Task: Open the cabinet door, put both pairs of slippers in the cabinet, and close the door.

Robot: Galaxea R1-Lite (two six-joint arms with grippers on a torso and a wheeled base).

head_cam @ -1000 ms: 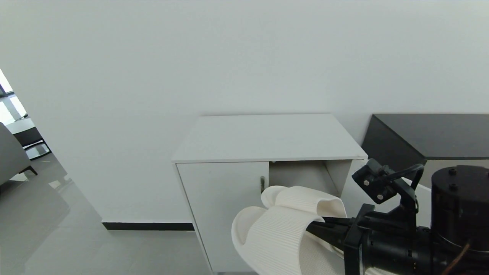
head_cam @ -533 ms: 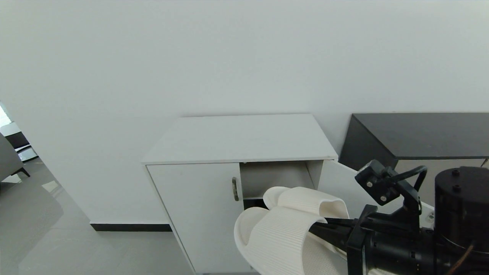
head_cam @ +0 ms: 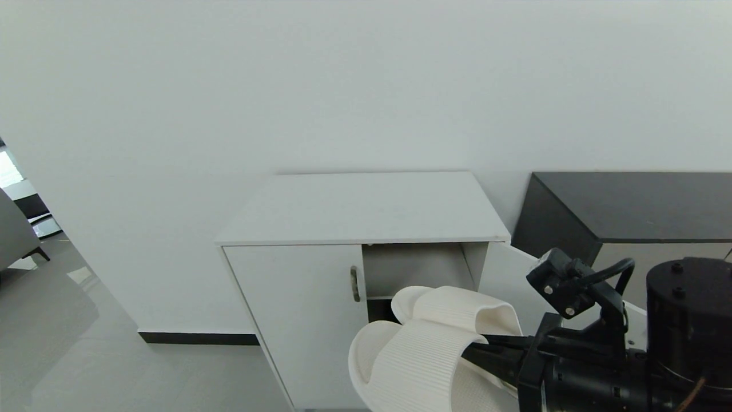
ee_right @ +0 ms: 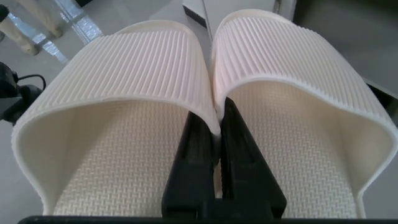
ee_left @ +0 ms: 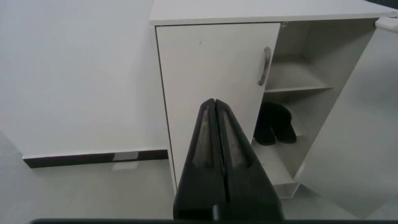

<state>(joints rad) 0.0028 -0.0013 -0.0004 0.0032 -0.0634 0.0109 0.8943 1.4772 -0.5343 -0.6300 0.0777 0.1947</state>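
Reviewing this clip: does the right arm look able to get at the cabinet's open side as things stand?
Probably yes. The right door stands open, nothing seems to lie between the white slippers in the right end effector and the opening, and the upper shelf looks bare.

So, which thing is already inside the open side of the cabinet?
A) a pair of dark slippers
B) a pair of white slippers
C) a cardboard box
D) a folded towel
A: the left wrist view shows dark slippers on a lower shelf of the cabinet, while the white slippers are outside it, clamped in the right gripper.
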